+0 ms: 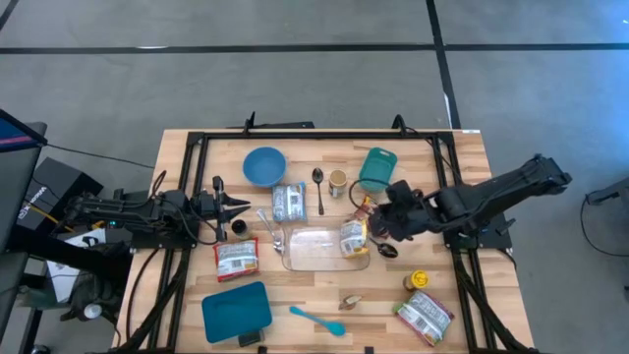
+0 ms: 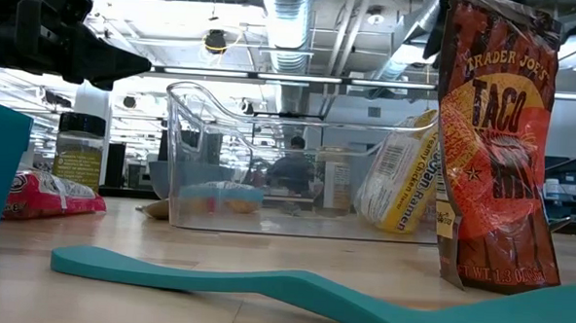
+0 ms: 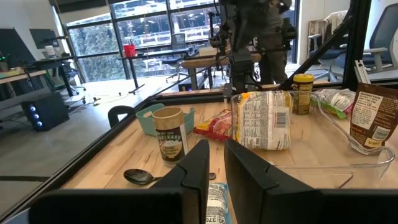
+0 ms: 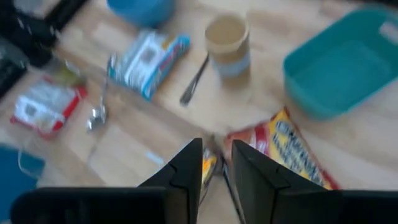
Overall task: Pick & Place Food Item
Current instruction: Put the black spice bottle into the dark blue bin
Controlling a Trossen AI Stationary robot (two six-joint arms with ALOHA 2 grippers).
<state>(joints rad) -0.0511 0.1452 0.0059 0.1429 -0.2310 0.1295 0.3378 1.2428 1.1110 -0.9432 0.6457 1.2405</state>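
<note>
1. My right arm reaches in high from the right edge of the worktop (image 1: pixel 462 295), its gripper (image 1: pixel 376 224) hovering at the right end of the clear container (image 1: pixel 319 258).
2. That right gripper's fingers (image 4: pixel 186 165) stand narrow, with only a slim gap between them; a bit of yellow packaging shows in that gap, but I cannot tell whether they pinch it.
3. The ramen packet (image 1: pixel 354 236) leans tilted inside the container's right end, under my right gripper.
4. My left arm lies stretched along the left side, its gripper (image 1: pixel 236 207) closed on nothing and parked near the blue bowl (image 1: pixel 263 165), well clear of the container.
5. In the low view a taco seasoning packet (image 2: pixel 493 141) stands upright close to the lens and cuts off the scene's right side; a teal spatula (image 2: pixel 263 282) crosses the foreground.
6. The right wrist view is smeared, so the print on the packets there cannot be read.
</note>
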